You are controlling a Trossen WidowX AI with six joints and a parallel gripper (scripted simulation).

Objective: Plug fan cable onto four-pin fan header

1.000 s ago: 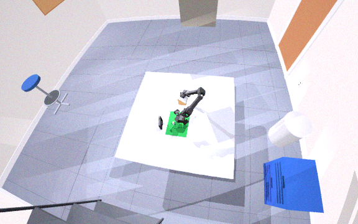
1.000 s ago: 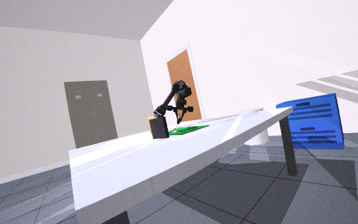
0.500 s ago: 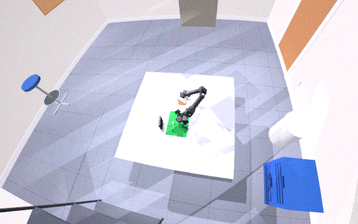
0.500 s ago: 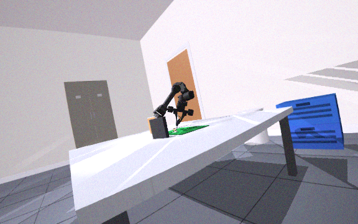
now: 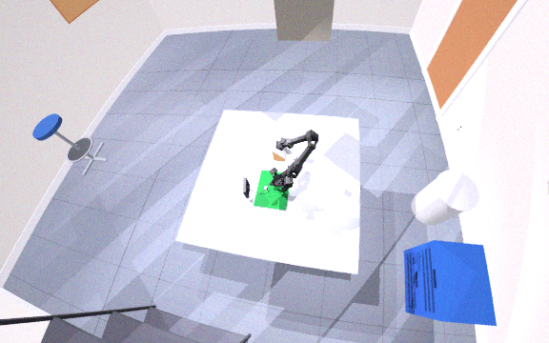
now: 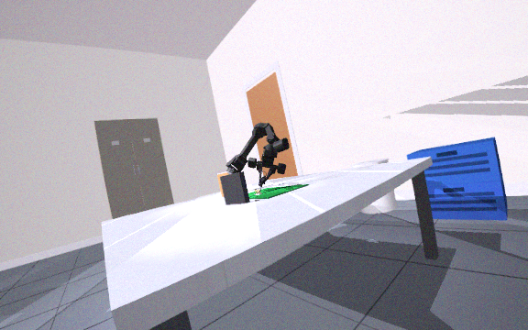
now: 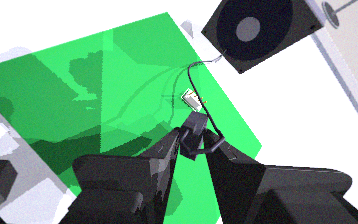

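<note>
The claw (image 5: 274,182) (image 6: 262,182) (image 7: 191,131) is clamped on the small dark rectangular plug (image 7: 194,131), near the white four-pin header (image 7: 192,99) on the flat green board (image 5: 271,202) (image 6: 279,191) (image 7: 135,55). Alignment seems in hand; next, centre the plug over the pins (the thin black cable (image 7: 204,97) could snag) before pressing.

In the wrist view, the dark gripper fingertips cover part of the small black plug (image 7: 194,127); the plug's underside is not visible. The top edge crops the square black fan (image 7: 280,47). The lower edge crops the flat green circuit board (image 7: 140,40). In the top view, the black robot arm (image 5: 304,154) obscures part of the board (image 5: 271,202); the white four-pin header's pins are too small to resolve.
</note>
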